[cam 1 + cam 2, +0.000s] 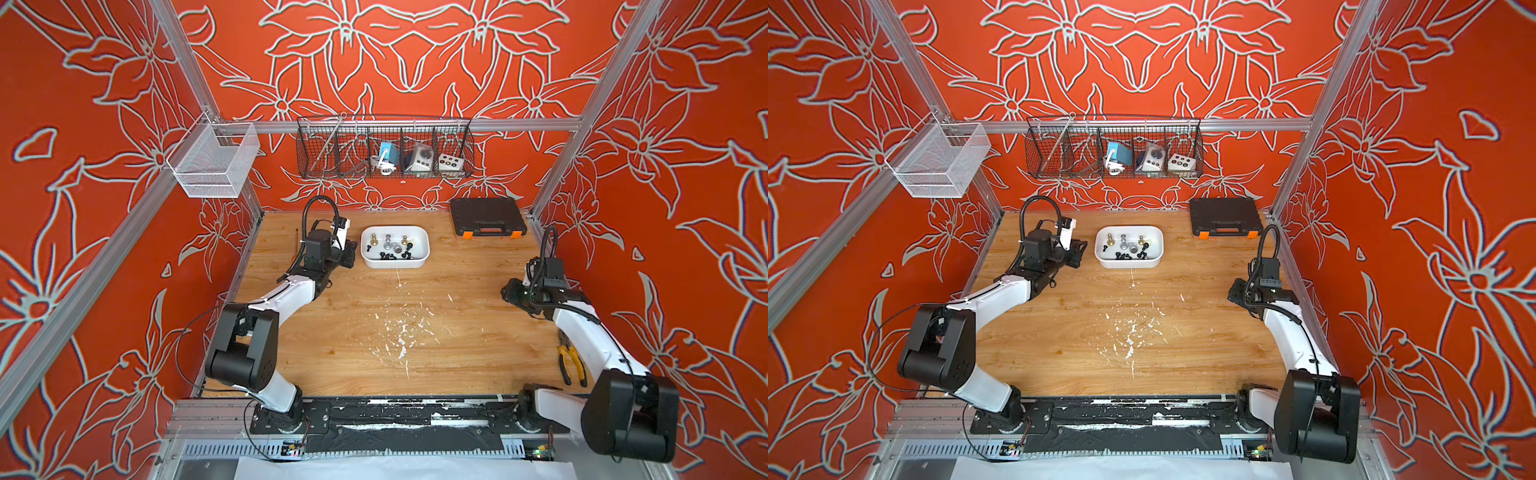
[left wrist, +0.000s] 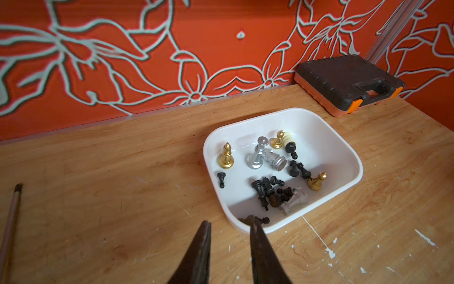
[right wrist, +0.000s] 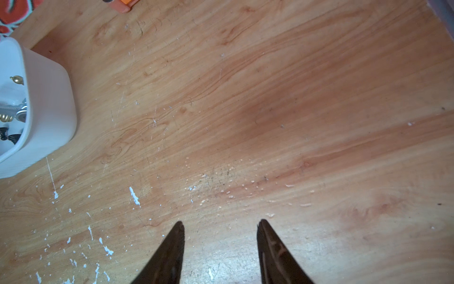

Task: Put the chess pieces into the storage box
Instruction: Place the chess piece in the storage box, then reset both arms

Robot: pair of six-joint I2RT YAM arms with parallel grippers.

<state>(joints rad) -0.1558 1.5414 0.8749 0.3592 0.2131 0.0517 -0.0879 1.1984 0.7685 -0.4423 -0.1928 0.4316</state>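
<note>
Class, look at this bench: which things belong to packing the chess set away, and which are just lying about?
Job: chess pieces, storage box.
Lying about: black case, pliers, wire basket, mesh basket.

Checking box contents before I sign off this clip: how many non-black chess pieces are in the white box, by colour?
gold pieces: 3
silver pieces: 3
cream piece: 1
Total: 7, all inside the storage box.

The paint-flecked wooden table [image 1: 353, 316] carries the storage box [image 1: 395, 263], black case [image 1: 486, 214] and pliers [image 1: 572, 365].
</note>
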